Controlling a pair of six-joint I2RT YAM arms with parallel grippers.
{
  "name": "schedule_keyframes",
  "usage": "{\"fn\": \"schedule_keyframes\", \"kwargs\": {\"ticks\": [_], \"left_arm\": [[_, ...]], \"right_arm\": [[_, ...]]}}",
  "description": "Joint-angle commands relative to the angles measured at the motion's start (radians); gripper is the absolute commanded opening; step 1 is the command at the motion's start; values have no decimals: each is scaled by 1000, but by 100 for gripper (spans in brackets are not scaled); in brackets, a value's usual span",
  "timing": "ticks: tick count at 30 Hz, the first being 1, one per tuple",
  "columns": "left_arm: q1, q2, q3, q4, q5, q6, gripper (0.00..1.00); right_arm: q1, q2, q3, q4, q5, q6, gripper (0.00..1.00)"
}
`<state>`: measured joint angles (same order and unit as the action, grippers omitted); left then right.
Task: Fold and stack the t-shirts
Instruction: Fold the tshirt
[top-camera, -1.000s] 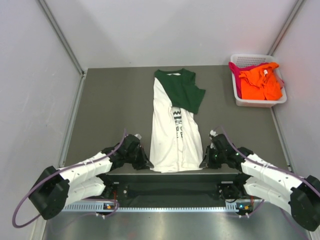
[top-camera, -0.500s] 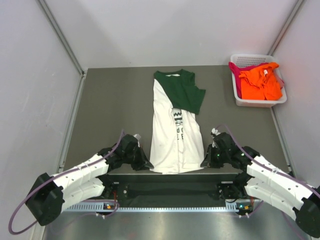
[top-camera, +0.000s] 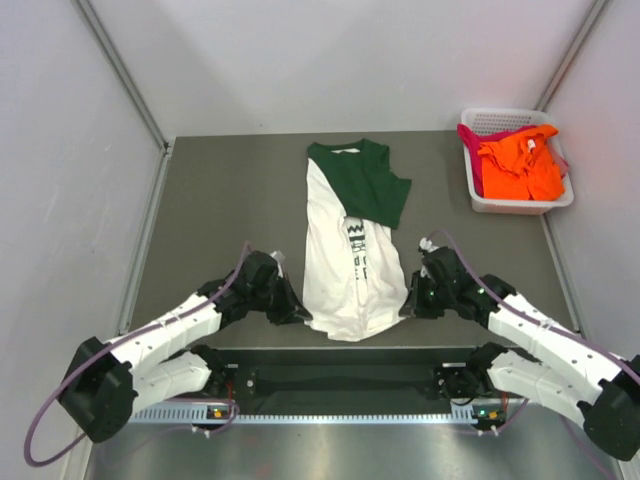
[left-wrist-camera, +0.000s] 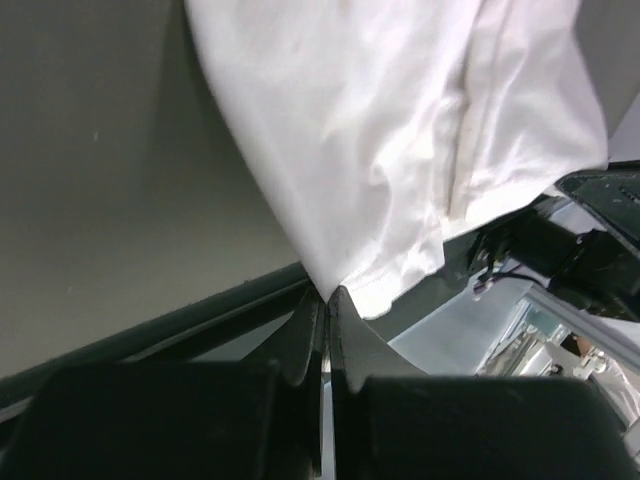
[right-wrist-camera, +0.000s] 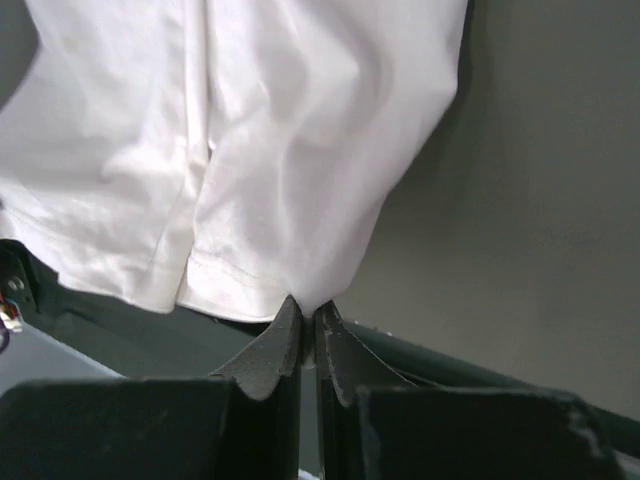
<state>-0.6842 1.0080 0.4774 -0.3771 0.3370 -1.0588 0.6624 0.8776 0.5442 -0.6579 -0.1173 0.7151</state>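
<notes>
Left gripper (top-camera: 301, 316) and right gripper (top-camera: 407, 307) each clamp shut on a near corner of the white-and-green t-shirt (top-camera: 350, 268), which lies as a long folded strip down the middle of the tabletop (top-camera: 230, 205). In the wrist views, the left gripper (left-wrist-camera: 325, 300) and right gripper (right-wrist-camera: 306, 312) both pinch only the very edge of the hem. The cloth hangs from both pinches, clear of the surface. Between the two grips the hem (top-camera: 352, 335) sags in a curve toward the arm bases. At the far right, an orange shirt (top-camera: 520, 165) and a magenta shirt (top-camera: 468, 137) wait in the white basket (top-camera: 520, 206).

The holds look slim, so a corner could slip free as the near end is carried toward the collar, dropping the fold halfway. If one arm travels faster than the other, the strip would likely land skewed. The sagging middle could also drag and bunch beneath the fold, and the green sleeve (top-camera: 385, 195) lying loose on top could be pushed out of place.

Compared with a second ago, both grippers have moved away from the tabletop's near edge. The hem lay flat and straight then; now its corners are raised and drawn forward. The collar end has not shifted.
</notes>
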Motion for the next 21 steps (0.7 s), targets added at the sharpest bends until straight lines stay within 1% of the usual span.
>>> {"fn": "schedule_keyframes", "kwargs": {"ticks": [1, 5, 6, 7, 8, 9, 12, 17, 19, 21], "left_arm": [[61, 36, 101, -3, 26, 69, 0], [165, 118, 203, 13, 83, 129, 0], [207, 138, 222, 23, 98, 138, 0], [225, 183, 243, 30, 120, 155, 0], [257, 208, 292, 29, 131, 164, 0], [273, 260, 320, 29, 138, 172, 0], [319, 343, 423, 40, 163, 197, 0], [373, 556, 610, 52, 183, 218, 0], [382, 637, 653, 75, 198, 212, 0], [390, 716, 730, 70, 177, 218, 0]], "right_arm": [[-46, 32, 112, 24, 31, -66, 0], [-141, 116, 195, 49, -11, -135, 0], [-180, 132, 233, 52, -27, -163, 0], [-204, 153, 250, 63, -39, -178, 0], [-224, 197, 267, 72, -51, -190, 0], [-262, 222, 307, 76, -80, -216, 0], [-317, 329, 394, 109, -123, -249, 0], [-353, 530, 542, 162, -163, -279, 0], [-366, 586, 612, 184, -180, -284, 0], [-379, 668, 676, 192, -183, -284, 0]]}}
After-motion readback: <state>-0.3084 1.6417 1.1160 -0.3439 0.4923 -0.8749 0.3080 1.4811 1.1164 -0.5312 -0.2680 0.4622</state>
